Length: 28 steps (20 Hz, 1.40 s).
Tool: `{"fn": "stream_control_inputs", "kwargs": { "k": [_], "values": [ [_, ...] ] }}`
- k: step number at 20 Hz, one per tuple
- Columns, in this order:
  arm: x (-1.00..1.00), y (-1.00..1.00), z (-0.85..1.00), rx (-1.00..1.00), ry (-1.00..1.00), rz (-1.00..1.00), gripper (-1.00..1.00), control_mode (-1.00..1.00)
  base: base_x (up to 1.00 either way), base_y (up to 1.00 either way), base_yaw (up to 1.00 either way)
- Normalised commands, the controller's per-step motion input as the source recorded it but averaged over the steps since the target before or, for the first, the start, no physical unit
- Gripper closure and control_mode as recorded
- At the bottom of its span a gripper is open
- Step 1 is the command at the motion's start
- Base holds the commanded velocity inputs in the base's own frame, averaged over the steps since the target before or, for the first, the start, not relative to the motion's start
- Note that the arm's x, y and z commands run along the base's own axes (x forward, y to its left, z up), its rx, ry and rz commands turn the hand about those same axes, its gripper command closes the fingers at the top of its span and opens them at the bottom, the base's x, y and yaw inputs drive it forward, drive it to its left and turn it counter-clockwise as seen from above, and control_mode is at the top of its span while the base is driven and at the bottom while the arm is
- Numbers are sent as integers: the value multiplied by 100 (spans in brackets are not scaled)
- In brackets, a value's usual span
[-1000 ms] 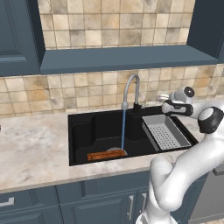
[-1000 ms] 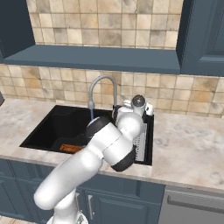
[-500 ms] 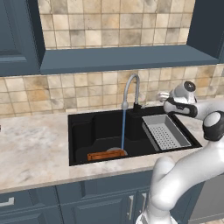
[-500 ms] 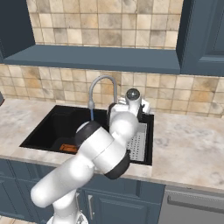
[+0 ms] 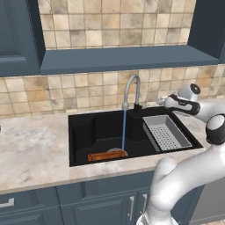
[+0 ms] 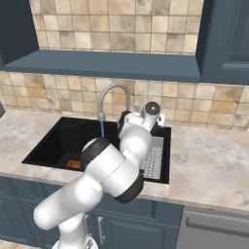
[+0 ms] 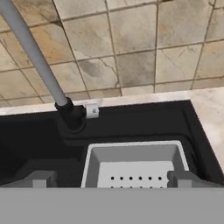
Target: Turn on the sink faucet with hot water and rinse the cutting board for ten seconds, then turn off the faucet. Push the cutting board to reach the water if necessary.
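Observation:
The sink faucet (image 5: 132,86) arches over the black sink (image 5: 88,128), and the water (image 5: 124,131) falls from it in a thin blue stream. The stream lands at the right end of the cutting board (image 5: 105,155), which lies flat on the basin floor near the front wall. In the right base view the faucet (image 6: 111,91), the water (image 6: 102,129) and an end of the board (image 6: 74,164) also show. My gripper (image 7: 111,179) is open and empty, above the drainer tray and right of the faucet base (image 7: 72,116) and its small lever (image 7: 92,110). It is apart from them.
A grey perforated drainer tray (image 5: 167,132) fills the right part of the sink, right under my hand (image 5: 178,103). Tiled wall and a blue sill stand close behind the faucet. Marble counter (image 5: 30,149) runs on both sides.
My hand has risen slightly by the faucet while the elbow swung over. The water keeps running and the cutting board has not moved.

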Motion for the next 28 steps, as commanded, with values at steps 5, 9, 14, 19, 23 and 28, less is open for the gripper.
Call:
{"fn": "stream_control_inputs", "kwargs": {
  "k": [5,9,14,19,23,28],
  "values": [
    [-6,2,-1,0,-7,29,-100,-100,0,0,0],
    [0,15,5,0,-9,15,-100,-100,0,0,0],
    [0,2,1,0,-10,9,-100,-100,0,0,0],
    [0,2,0,0,-5,2,-100,-100,0,0,0],
    [0,14,0,0,-2,1,-100,-100,0,0,0],
    [0,11,0,0,0,2,-100,-100,0,0,0]
  ]
}}
